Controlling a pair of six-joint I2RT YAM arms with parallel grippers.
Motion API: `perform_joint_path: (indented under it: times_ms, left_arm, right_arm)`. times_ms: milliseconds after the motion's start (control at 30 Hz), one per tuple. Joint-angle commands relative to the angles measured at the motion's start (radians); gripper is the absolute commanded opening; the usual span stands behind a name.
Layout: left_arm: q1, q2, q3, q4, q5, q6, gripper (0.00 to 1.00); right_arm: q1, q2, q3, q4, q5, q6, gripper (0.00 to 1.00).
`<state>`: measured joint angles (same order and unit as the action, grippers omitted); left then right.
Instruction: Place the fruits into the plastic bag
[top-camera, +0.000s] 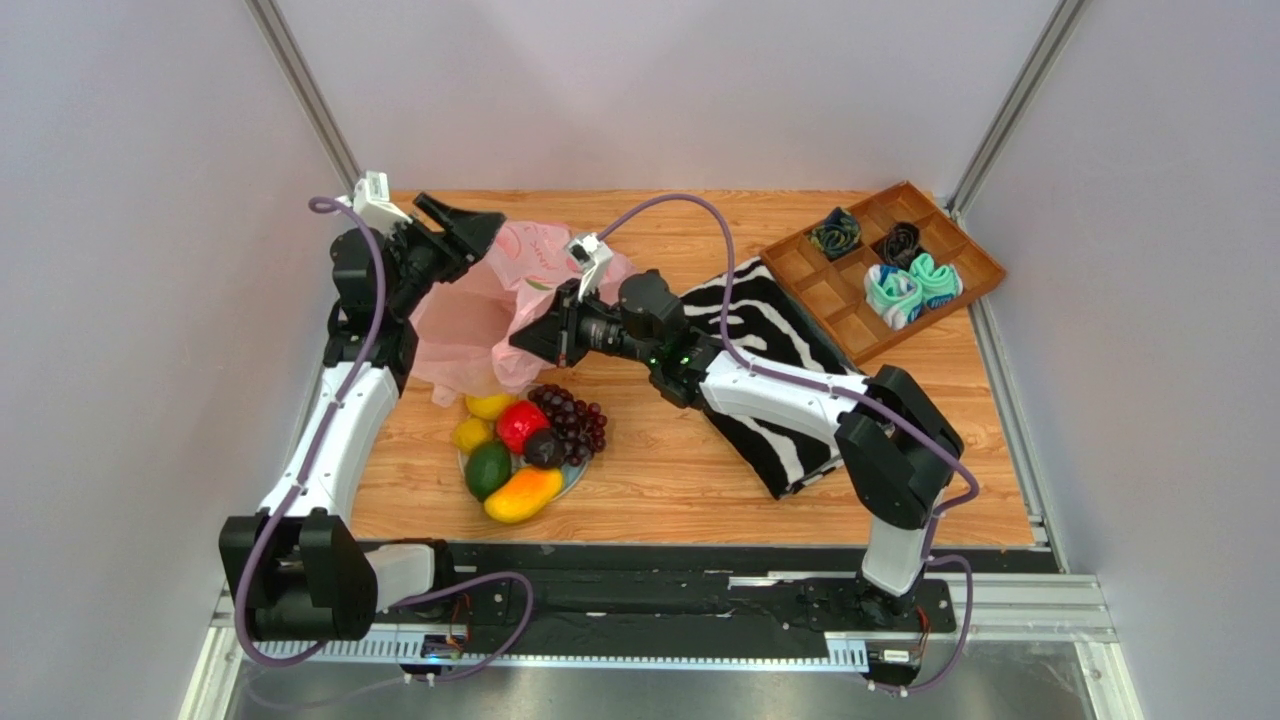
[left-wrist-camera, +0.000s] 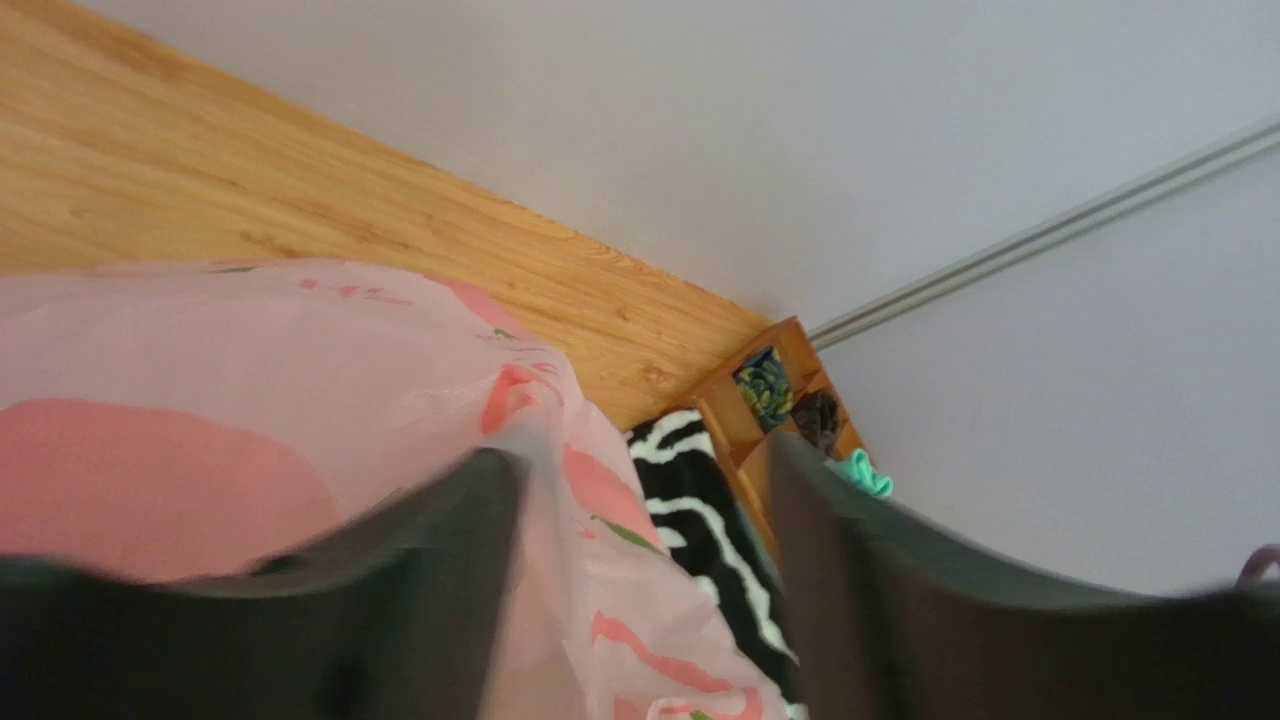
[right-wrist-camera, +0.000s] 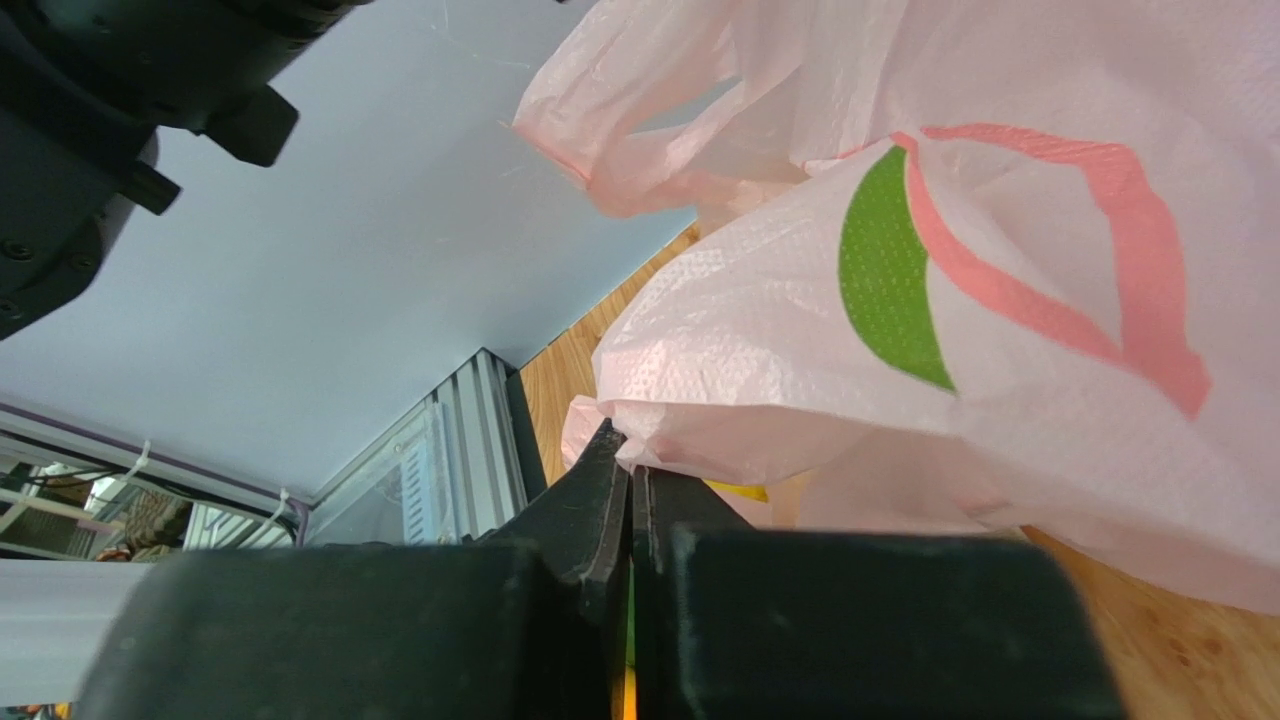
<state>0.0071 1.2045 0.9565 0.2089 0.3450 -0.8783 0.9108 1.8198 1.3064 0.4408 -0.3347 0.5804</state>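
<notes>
R hand (right-wrist-camera: 631, 483) closed, tips pinched on near rim of bag (top-camera: 469, 318), far as I can tell. L hand (left-wrist-camera: 646, 468) open, fingers apart w/ film draped btwn them at far rim. Step prob: spread bag mouth. To do it well, L should clamp film before any pull, then ease rims apart gently, since thin plastic tears. Fruits (top-camera: 526, 438) heaped on plate just beside bag, on arm-base side, close under R hand. Can't see inside bag.
</notes>
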Motion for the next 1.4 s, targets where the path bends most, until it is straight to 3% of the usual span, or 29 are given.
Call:
perform_joint_path:
  times_ms: [0,33,167,267,400,567,767,933,1067,1233,1367]
  left_arm:
    - [-0.004,-0.01,0.153,-0.057,0.086,0.169,0.85]
    - [-0.004,-0.013,0.183,-0.095,0.094,0.256,0.92]
    - [-0.004,-0.078,0.254,-0.251,0.124,0.461,0.93]
    - [-0.004,-0.17,0.214,-0.291,0.117,0.584,0.94]
    - [-0.002,-0.289,0.114,-0.409,-0.025,0.671,0.96]
    - [-0.002,-0.423,-0.002,-0.58,-0.231,0.659,0.99]
    - [-0.004,-0.482,-0.145,-0.571,-0.089,0.625,0.99]
    - [-0.004,-0.399,-0.142,-0.542,0.115,0.61,0.99]
    - [-0.004,-0.321,-0.116,-0.615,0.059,0.605,0.95]
    - [-0.002,-0.348,-0.142,-0.644,-0.03,0.607,0.93]
    - [-0.004,-0.35,-0.162,-0.637,-0.023,0.608,0.94]
  right_arm:
    - [-0.073,-0.091,0.051,0.019,-0.049,0.039,0.0]
    - [-0.105,-0.096,0.066,0.012,-0.052,0.042,0.0]
    - [-0.185,-0.111,0.106,-0.068,-0.05,0.059,0.0]
    - [-0.245,-0.094,0.135,-0.093,-0.058,0.104,0.0]
    - [-0.305,-0.041,0.171,-0.083,-0.102,0.18,0.0]
    - [-0.355,0.015,0.197,-0.065,-0.147,0.239,0.0]
    - [-0.368,0.015,0.208,-0.094,-0.153,0.216,0.0]
    - [-0.368,-0.005,0.194,-0.116,-0.136,0.19,0.0]
    - [-0.369,-0.014,0.191,-0.129,-0.135,0.174,0.0]
    - [-0.377,-0.016,0.189,-0.136,-0.139,0.171,0.0]
    - [-0.38,-0.011,0.192,-0.129,-0.144,0.174,0.0]
